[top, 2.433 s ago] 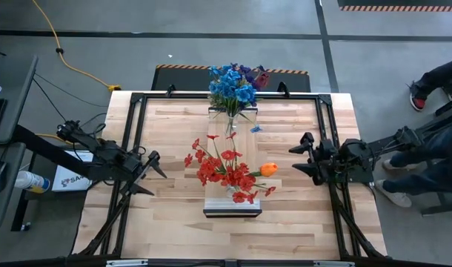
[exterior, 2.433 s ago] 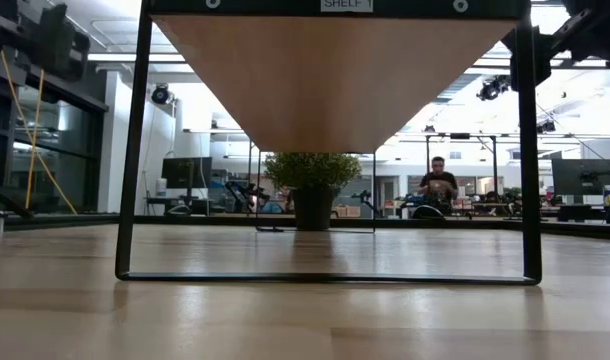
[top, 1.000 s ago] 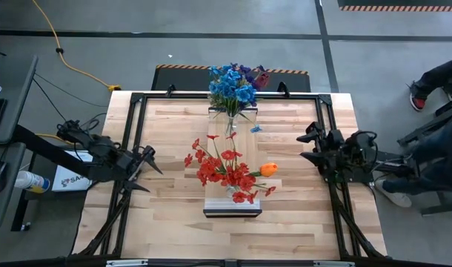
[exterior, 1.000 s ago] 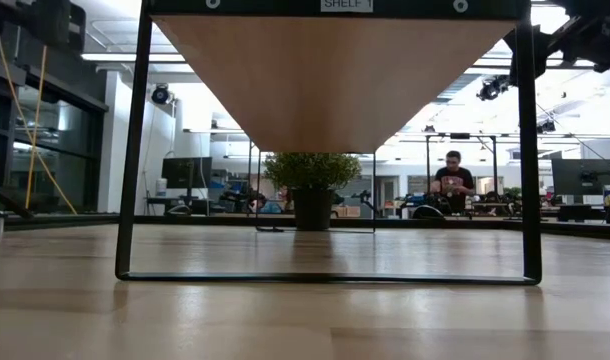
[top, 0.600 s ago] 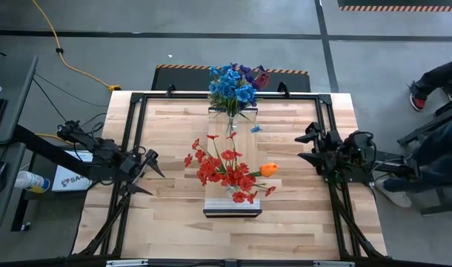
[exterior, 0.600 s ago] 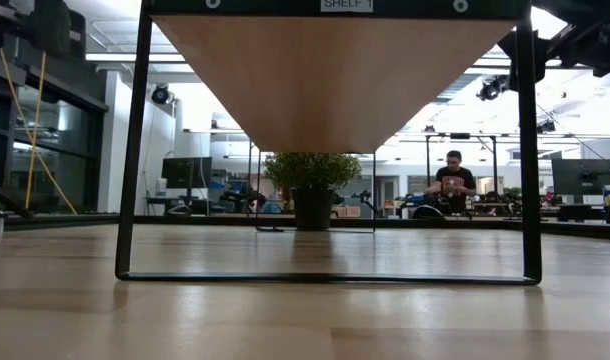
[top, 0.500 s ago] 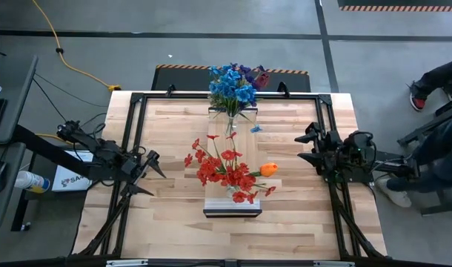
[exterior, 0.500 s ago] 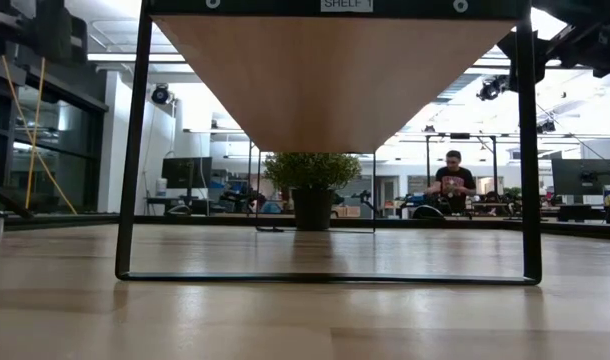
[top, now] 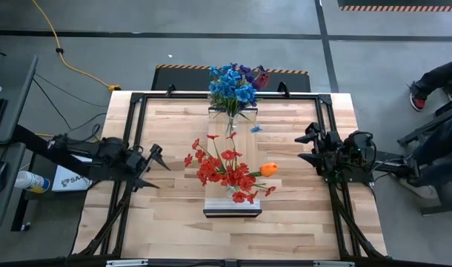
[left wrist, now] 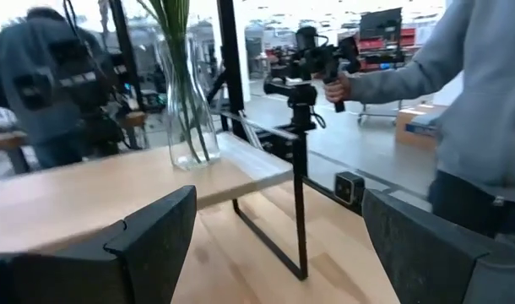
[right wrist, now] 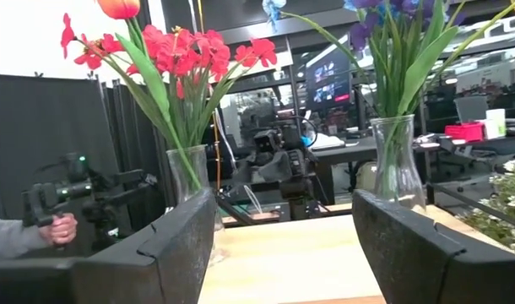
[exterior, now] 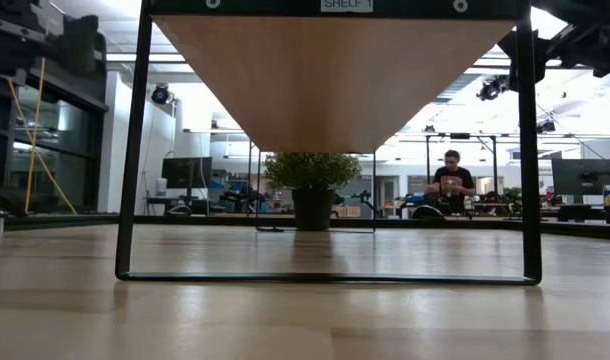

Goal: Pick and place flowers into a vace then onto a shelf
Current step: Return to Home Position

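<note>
The left jaws were wide open and held nothing. Their dark fingers (left wrist: 148,241) stood far apart, over the left side of the worktop (top: 174,222). Right in front of them was one end of the shelf (left wrist: 114,190), with its thin black leg (left wrist: 300,194). A bit farther ahead, on the shelf, stood a clear vase (left wrist: 186,118) with green stems in it. Past that, a person's hand (left wrist: 335,84) held a camera rig (left wrist: 312,59).

The right jaws were only part open, with nothing in them. They hung over the right side of the worktop, well apart from the shelf. Ahead of them, on the shelf, one vase (right wrist: 188,190) held the red flowers (right wrist: 190,51) and an orange bloom (right wrist: 120,7). Beside it, the other vase (right wrist: 397,160) held the blue and purple flowers (right wrist: 365,34). Behind the vases was dark gear, too far off to make out.

The shelf sat in the middle of the worktop, between the two pairs of jaws. At its far end, on the worktop, stood a bushy green plant (exterior: 310,172) in a dark pot. Farther back still, a person (exterior: 452,182) stood by some desks.
</note>
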